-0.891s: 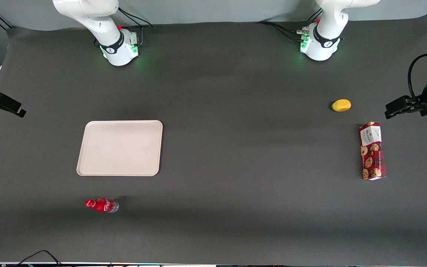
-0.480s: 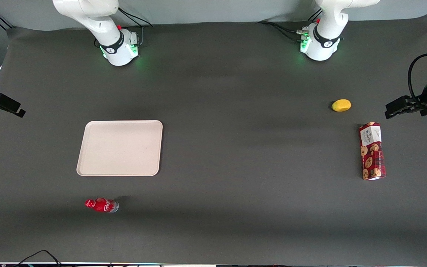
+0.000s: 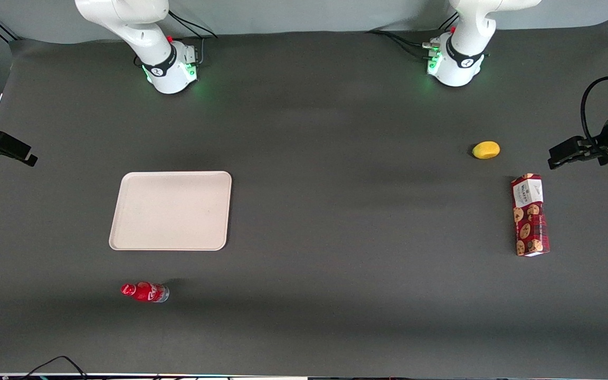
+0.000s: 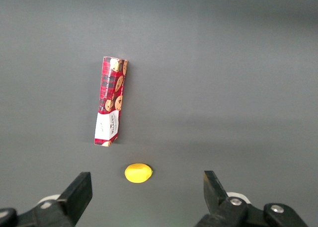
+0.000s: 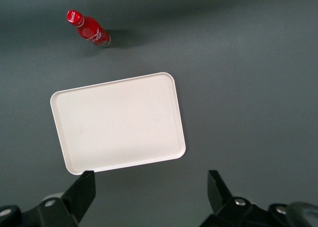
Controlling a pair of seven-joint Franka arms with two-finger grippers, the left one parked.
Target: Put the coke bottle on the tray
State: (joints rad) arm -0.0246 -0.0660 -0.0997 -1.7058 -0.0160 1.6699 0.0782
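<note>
1. The gripper, fingers spread wide with nothing between them, hangs at the working arm's edge of the table, barely shifted from a moment ago.
2. The tray is unmoved and bare.
3. The coke bottle stands on the table nearer the front camera than the tray, unmoved.
4. The lemon and cookie box lie unchanged toward the parked arm's end.

The tool, fingers spread wide, is hanging at the working arm's end of the bench. The coke bottle is sitting low in the front frame, nearer the camera than the tray, with open bench surrounding both. The cookie box and a yellow fruit are sitting close together, toward the parked arm's end.
</note>
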